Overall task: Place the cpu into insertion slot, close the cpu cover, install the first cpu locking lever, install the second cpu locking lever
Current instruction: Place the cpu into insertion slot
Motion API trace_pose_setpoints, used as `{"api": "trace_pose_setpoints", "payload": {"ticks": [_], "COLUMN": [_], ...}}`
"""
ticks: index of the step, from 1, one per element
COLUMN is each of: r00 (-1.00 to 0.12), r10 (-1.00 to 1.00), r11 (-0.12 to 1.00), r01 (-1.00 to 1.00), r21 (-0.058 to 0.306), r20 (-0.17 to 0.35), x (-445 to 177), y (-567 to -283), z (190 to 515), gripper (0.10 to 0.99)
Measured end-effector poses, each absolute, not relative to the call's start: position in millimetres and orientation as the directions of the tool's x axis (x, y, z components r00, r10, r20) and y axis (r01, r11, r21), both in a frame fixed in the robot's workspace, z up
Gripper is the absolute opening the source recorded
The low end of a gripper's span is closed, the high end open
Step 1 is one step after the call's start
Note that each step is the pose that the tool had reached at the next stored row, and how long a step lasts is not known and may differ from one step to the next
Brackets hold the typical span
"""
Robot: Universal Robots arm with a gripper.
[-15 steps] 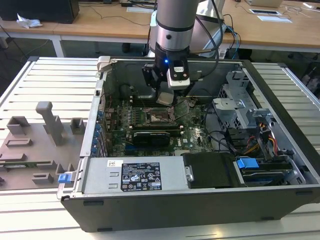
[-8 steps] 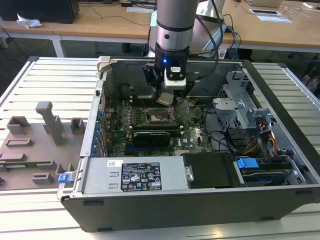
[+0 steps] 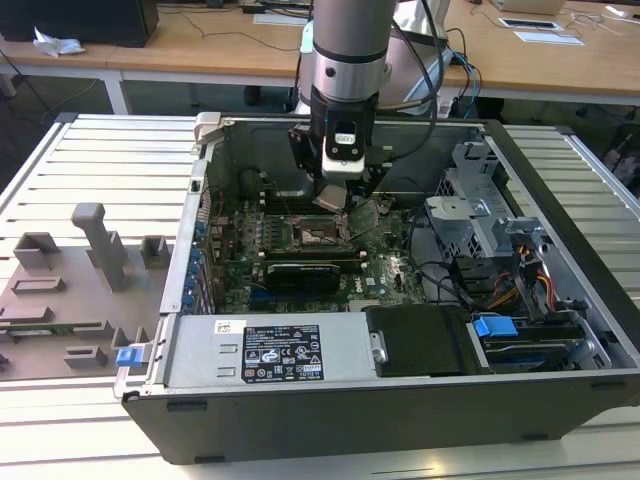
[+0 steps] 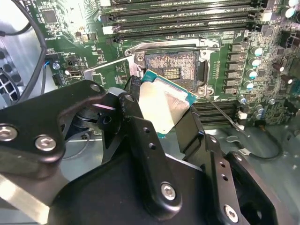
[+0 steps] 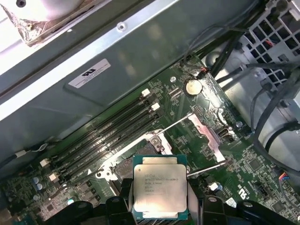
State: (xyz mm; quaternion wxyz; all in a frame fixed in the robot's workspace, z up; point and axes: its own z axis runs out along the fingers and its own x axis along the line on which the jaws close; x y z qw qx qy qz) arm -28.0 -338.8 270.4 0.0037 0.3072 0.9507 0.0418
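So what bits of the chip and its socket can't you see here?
- Underside of the cpu: turned away in both wrist views.
- Cpu's side edges: pinched under the claw in the second wrist view.
- Insertion slot: near corner covered by the cpu in the second wrist view; mostly behind it in the first.
- Same slot in the exterior view: too small for any detail.

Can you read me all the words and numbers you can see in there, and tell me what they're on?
No text reads clearly enough to quote.
The cpu, gripped by the tool: printed lines, too small to read.
White sticker on the case wall: a mark, too blurred.
Black label on the grey box: too small to read.
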Motion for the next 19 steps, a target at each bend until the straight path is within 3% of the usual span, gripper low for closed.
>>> {"api": "trace_pose_setpoints", "payload": {"ticks": [19], "r00": [-0.700], "r10": [0.713], "r11": [0.697], "r01": [0.712], "r21": [0.082], "r20": [0.019], "x": [-28.0], "y": [-338.8], "z": [270.1], "gripper": [0.541]}}
